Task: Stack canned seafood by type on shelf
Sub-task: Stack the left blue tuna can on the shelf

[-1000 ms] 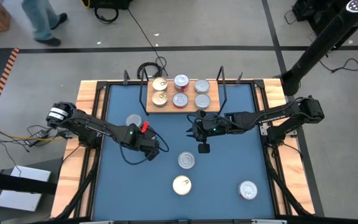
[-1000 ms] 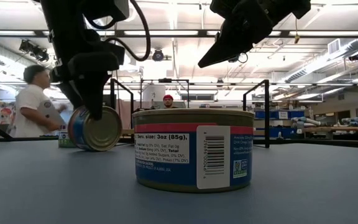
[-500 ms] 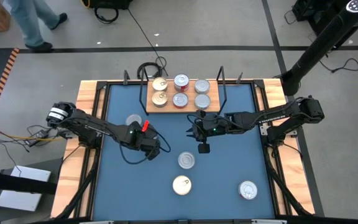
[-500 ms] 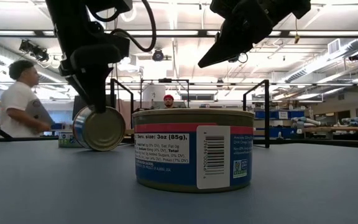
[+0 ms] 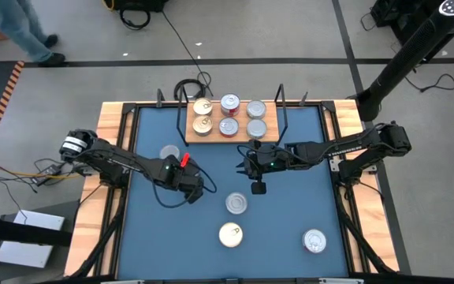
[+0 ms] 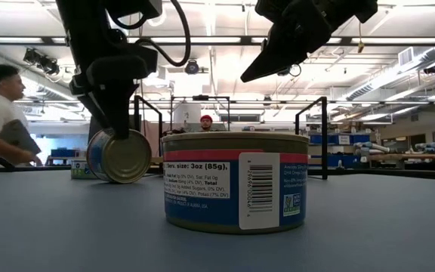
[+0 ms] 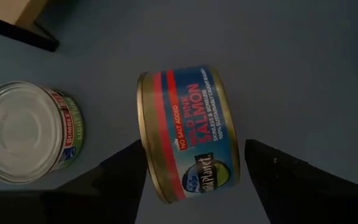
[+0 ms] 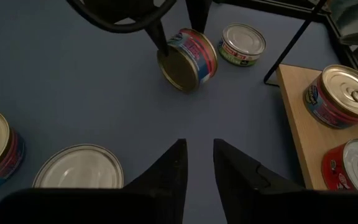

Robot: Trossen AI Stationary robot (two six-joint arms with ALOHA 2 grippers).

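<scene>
A blue-and-red salmon can (image 7: 188,134) stands on its curved side on the blue table, gold flat face (image 8: 179,68) sideways. My left gripper (image 5: 191,186) is open and points down over it, one finger on each side of the can. My right gripper (image 8: 199,163) hovers over the table near the shelf's front edge, open by a narrow gap and holding nothing. The light-wood shelf (image 5: 211,140) carries several cans (image 5: 229,103). More cans lie flat on the table: a green-labelled one (image 5: 169,152), a silver one (image 5: 236,203), a gold one (image 5: 230,234) and another silver one (image 5: 314,241). My left gripper comes from above, pointing down, and one finger (image 8: 159,38) lies against the can's gold face near its upper rim (image 8: 168,55). The other finger (image 7: 272,174) stands apart from the opposite face. The can rests on the table on its curved side (image 6: 119,180).
Black wire frames (image 5: 284,110) rise at the shelf's two ends. Wooden rails border the table (image 5: 109,158). In the low view a large can (image 6: 236,181) fills the foreground. A person (image 6: 2,113) walks in the room beyond; free blue surface lies at the table's near left.
My left gripper has shifted slightly toward the table's right, and the salmon can under it has moved with it and turned from tilted to more upright on its side. The person in the background has walked away to the left.
</scene>
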